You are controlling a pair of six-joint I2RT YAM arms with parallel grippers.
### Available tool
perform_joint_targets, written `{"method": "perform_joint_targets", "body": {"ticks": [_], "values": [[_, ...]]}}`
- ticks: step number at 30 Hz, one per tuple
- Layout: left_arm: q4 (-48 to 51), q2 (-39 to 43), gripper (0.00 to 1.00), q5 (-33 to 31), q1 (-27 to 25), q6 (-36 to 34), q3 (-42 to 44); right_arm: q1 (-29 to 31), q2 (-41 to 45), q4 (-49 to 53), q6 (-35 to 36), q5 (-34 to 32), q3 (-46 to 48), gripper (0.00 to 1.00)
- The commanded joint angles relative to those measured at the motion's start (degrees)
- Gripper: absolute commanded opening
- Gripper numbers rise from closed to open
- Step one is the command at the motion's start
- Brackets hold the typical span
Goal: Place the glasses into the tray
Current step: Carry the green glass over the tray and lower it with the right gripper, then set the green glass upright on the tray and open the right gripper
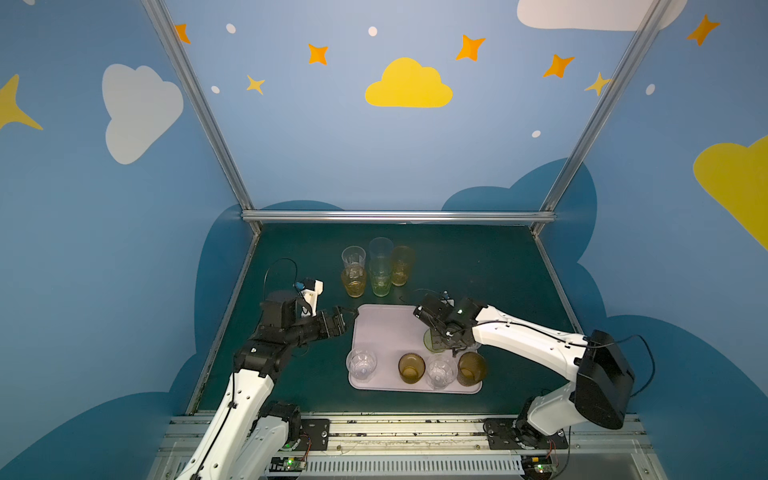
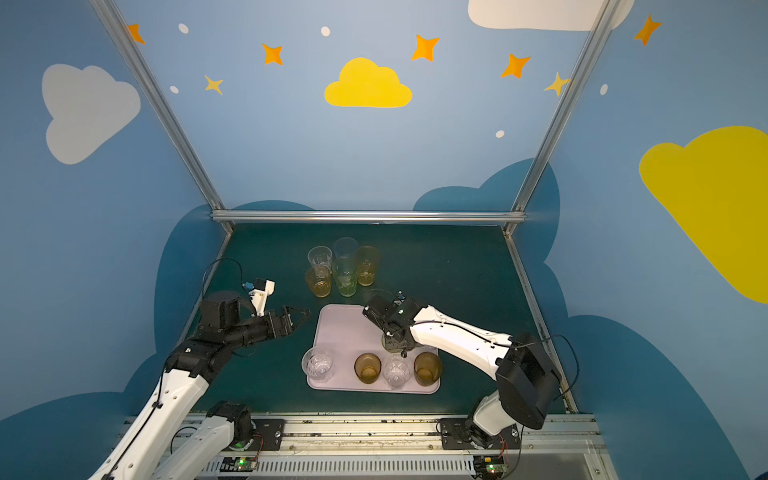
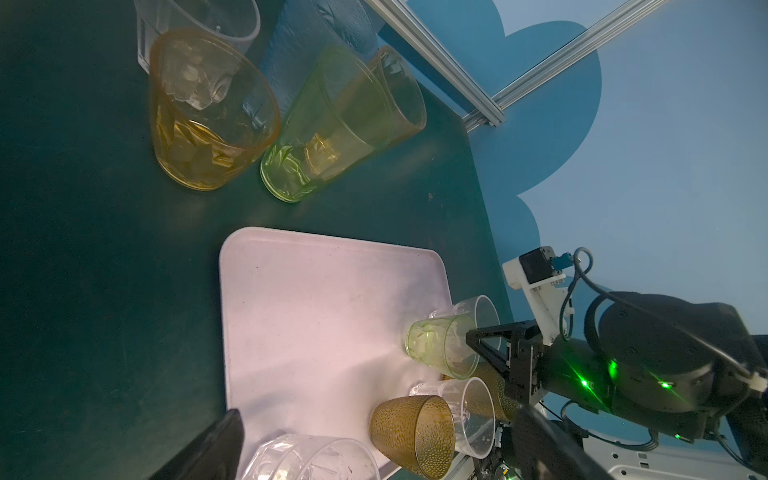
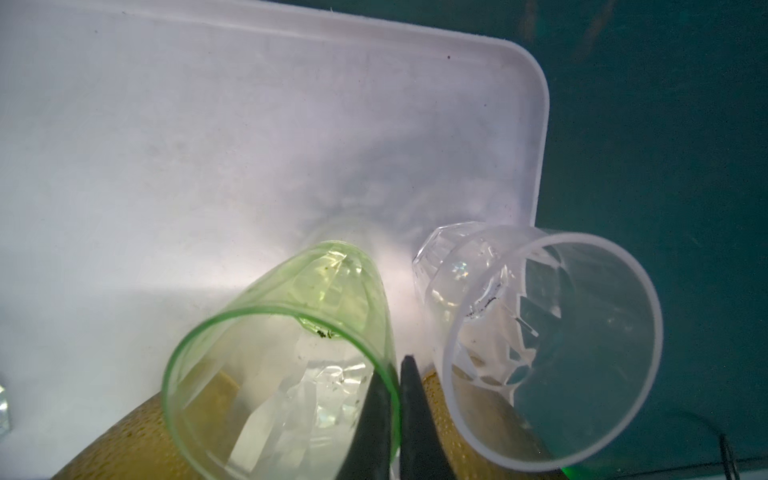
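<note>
The dark green table has its widest bare stretch along the right side and the far-right corner. The right arm reaches low from its base on the near rail, leftward across the tray's right rim, with the wrist bent so that the right gripper points down. The left arm rises from the near left and levels off. Its left gripper hangs over the table just beside the tray's far-left corner, jaws spread wide with nothing between them. The pale pink tray lies on the near middle of the table, its far and left-centre floor bare. A row of four glasses lines its near edge. A cluster of five glasses stands on the table just beyond its far edge. In the right wrist view the fingers are pinched on the wall of the short green glass, one inside the rim and one outside. This glass is over the tray's right part, just beside a clear glass at the right rim. Whether its base touches the tray floor cannot be told.
</note>
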State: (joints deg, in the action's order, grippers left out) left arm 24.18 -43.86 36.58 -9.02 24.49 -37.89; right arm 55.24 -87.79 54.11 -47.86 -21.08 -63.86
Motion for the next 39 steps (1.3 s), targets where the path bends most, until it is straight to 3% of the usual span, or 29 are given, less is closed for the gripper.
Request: {"method": "perform_joint_targets", "body": {"ticks": [1, 7, 16, 21, 24, 39], "values": [[-1.1, -0.2, 1.0, 0.1, 0.0, 0.2, 0.2, 0.3, -1.4, 1.7, -1.6, -1.4, -2.0, 0.0], [-1.2, -0.6, 1.0, 0.2, 0.0, 0.3, 0.2, 0.3, -2.2, 1.4, -1.9, -1.2, -2.1, 0.0], [-1.1, -0.9, 1.0, 0.2, 0.0, 0.2, 0.2, 0.3, -1.0, -0.3, -1.6, -0.3, -2.3, 0.28], [-0.7, -0.7, 1.0, -0.3, 0.0, 0.1, 0.1, 0.4, -0.1, -0.9, -0.8, -0.9, -4.0, 0.53], [-0.6, -0.6, 1.0, -0.5, 0.0, -0.1, 0.1, 0.5, 1.2, -2.6, 0.1, -0.8, -4.7, 0.62], [1.9, -1.6, 1.0, -4.6, 0.1, -0.9, -0.8, 0.2, 6.1, -11.6, 5.5, 5.0, -7.9, 0.83]]}}
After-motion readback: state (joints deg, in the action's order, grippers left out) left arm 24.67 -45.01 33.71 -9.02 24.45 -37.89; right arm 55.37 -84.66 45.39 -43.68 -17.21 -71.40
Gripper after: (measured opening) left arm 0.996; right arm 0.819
